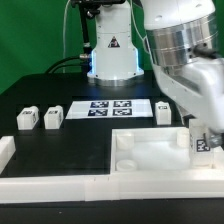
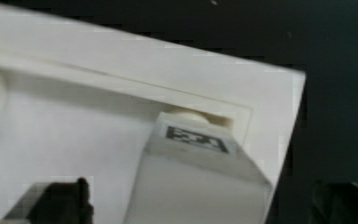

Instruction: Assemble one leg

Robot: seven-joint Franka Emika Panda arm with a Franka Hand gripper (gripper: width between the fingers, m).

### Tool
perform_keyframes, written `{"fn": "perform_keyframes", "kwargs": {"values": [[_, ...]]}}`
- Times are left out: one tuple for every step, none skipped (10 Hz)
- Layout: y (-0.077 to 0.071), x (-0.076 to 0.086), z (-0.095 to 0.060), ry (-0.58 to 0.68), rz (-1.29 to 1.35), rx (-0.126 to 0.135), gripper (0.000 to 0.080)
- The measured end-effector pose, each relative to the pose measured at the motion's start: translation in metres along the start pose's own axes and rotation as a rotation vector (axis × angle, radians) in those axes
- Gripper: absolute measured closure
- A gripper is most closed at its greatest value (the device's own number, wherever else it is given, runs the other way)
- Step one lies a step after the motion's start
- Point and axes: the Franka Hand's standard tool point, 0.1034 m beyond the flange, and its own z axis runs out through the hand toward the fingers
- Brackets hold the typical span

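Observation:
The leg (image 2: pixel 204 165), a white oblong block with a black-and-white tag, stands on end with its far end at a round corner socket (image 2: pixel 201 113) of the large white tray-like piece (image 2: pixel 87 110). My gripper (image 2: pixel 194 205) straddles the leg's near end. One dark finger (image 2: pixel 60 203) stands apart from the leg, with tray surface showing between them. The other finger is lost against the dark table. In the exterior view my gripper (image 1: pixel 204 138) is low over the tray piece's (image 1: pixel 150 152) corner on that view's right, with the leg's tag (image 1: pixel 203 144) showing.
Three more legs lie on the black table: two (image 1: pixel 27 119) (image 1: pixel 52 116) at the exterior view's left, one (image 1: pixel 163 111) near the arm. The marker board (image 1: pixel 110 107) lies at the back. A white L-shaped rail (image 1: pixel 40 185) runs along the front.

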Motion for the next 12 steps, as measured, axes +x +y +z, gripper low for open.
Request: {"fn": "perform_keyframes", "kwargs": {"values": [[0.0004, 0.0006, 0.0003, -0.001, -0.072, 0.0, 0.0162], [0.0007, 0.0014, 0.0003, 0.0, -0.156, -0.001, 0.0151], [0.0009, 0.0016, 0.0005, 0.0, -0.263, -0.001, 0.0151], [0.0016, 0.0014, 0.0013, 0.0, -0.342, -0.006, 0.0151], [0.0043, 0.0013, 0.0031, 0.005, -0.528, -0.046, 0.0151], [0.0049, 0.0025, 0.0033, 0.018, -0.71, -0.074, 0.0151], [0.0055, 0.0028, 0.0038, 0.017, -0.832, -0.08, 0.0151], [0.0057, 0.0033, 0.0037, 0.016, -0.839, -0.079, 0.0151], [0.0054, 0.0024, 0.0039, 0.015, -0.797, -0.075, 0.0151], [0.0055, 0.0026, 0.0039, 0.015, -0.797, -0.075, 0.0243], [0.0052, 0.0018, 0.0041, 0.015, -0.722, -0.072, 0.0243], [0.0044, -0.0002, 0.0044, 0.013, -0.592, -0.063, 0.046]]}}
